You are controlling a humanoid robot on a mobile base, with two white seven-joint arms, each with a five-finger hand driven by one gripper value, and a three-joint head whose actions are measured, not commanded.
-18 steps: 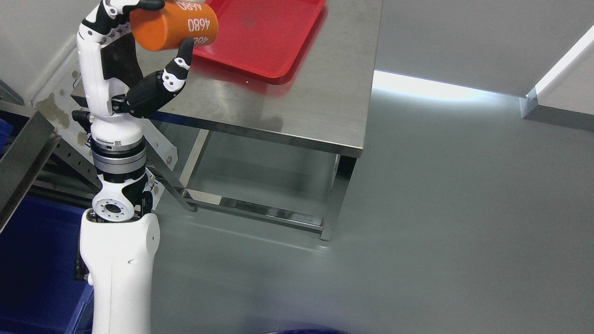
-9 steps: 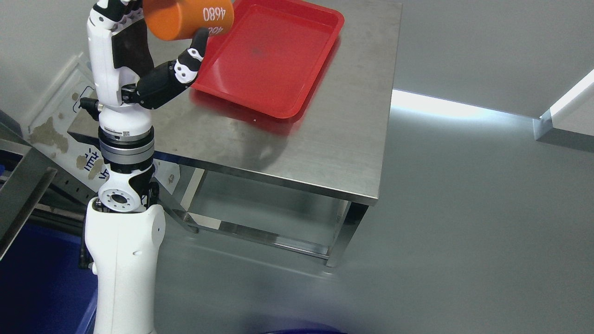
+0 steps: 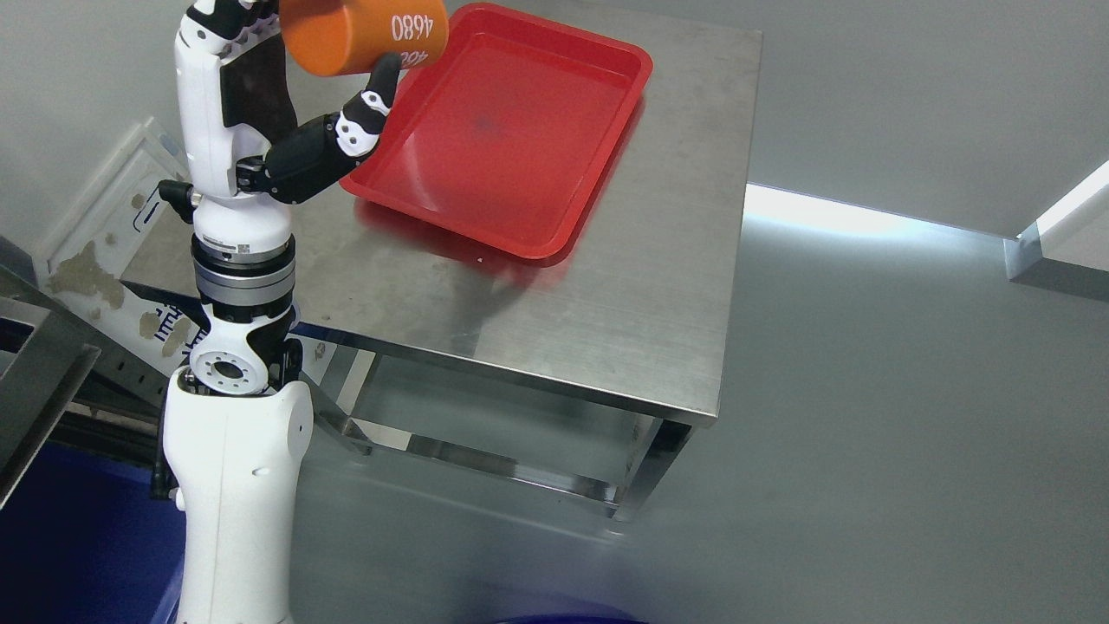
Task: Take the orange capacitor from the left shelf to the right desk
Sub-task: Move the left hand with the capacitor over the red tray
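Note:
My left hand [image 3: 303,87] is raised at the upper left, shut on the orange capacitor [image 3: 359,35], a fat cylinder printed with white digits 4680. The thumb presses it from below and the fingers curl over its top, partly cut off by the picture's upper edge. The capacitor hangs over the far left corner of a red tray [image 3: 511,130], which lies empty on the steel desk [image 3: 589,295]. My right arm does not show.
A steel shelf frame [image 3: 43,364] and blue bins [image 3: 78,529] stand at the lower left. A white panel with peeling patches [image 3: 104,243] leans behind the arm. Grey floor spreads to the right of the desk.
The camera has shifted, so the desk and tray sit lower and further right in the picture. The left hand still grips the capacitor, which now lies farther from the tray's near left corner.

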